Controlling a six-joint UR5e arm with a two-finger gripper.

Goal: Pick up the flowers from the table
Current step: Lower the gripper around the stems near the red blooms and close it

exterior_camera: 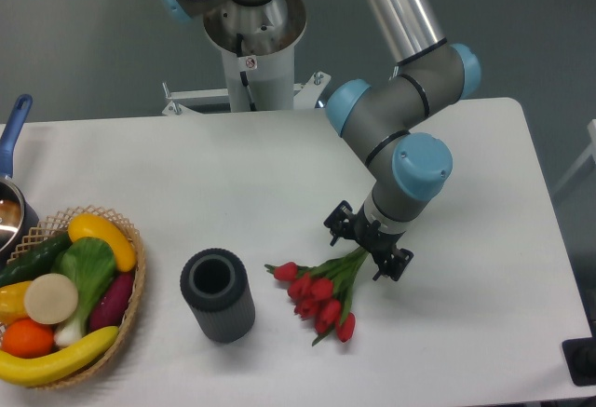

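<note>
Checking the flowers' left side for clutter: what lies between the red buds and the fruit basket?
In the camera view, a dark grey cylinder stands on the table between the flowers and the basket.
</note>
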